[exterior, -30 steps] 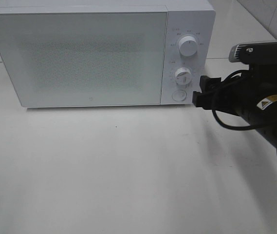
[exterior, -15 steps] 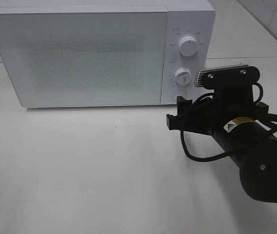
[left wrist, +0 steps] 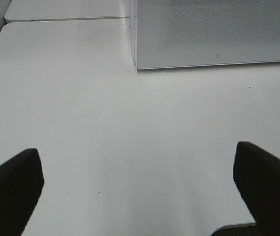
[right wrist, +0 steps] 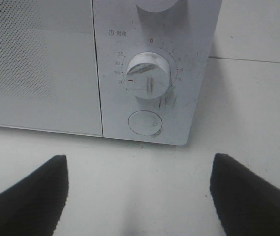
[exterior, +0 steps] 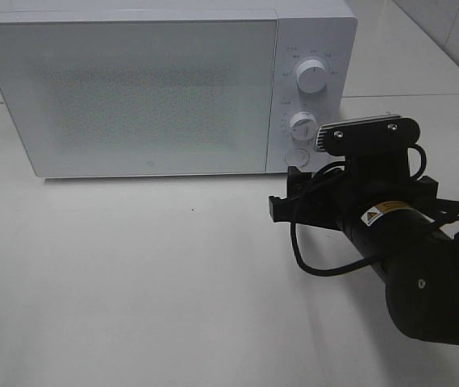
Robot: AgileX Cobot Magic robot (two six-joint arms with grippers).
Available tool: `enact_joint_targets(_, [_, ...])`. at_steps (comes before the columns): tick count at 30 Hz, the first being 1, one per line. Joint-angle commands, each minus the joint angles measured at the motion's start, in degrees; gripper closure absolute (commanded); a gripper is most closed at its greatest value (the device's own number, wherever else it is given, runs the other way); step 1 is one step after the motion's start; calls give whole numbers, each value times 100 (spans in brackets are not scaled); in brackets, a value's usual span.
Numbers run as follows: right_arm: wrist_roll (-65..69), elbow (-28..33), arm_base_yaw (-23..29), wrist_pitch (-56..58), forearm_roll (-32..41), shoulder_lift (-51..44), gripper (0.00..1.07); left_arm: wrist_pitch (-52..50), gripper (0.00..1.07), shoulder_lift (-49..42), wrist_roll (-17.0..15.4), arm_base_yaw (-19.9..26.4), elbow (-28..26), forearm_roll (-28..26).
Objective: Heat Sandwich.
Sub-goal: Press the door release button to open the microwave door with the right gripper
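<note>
Both open and empty: left gripper (left wrist: 140, 191), right gripper (exterior: 285, 191) facing the shut microwave's (exterior: 132, 89) five-o'clock button (exterior: 296, 156); sandwich unseen, progress unclear.

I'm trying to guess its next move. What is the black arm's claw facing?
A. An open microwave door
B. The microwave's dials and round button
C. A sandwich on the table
B: the right wrist view shows the right gripper open, with the lower dial and round button of the shut microwave straight ahead.

Right arm (exterior: 398, 242) extended forward; right jaws apart, empty; left jaws wide apart.
</note>
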Motion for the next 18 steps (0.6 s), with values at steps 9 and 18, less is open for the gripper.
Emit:
enact_joint_targets(9, [1713, -46, 23, -6, -23, -23, 31, 0, 3, -115, 17, 11, 17, -23])
enact_joint_targets(18, [5237, -46, 23, 11, -46, -23, 31, 0, 3, -115, 17, 11, 17, -23])
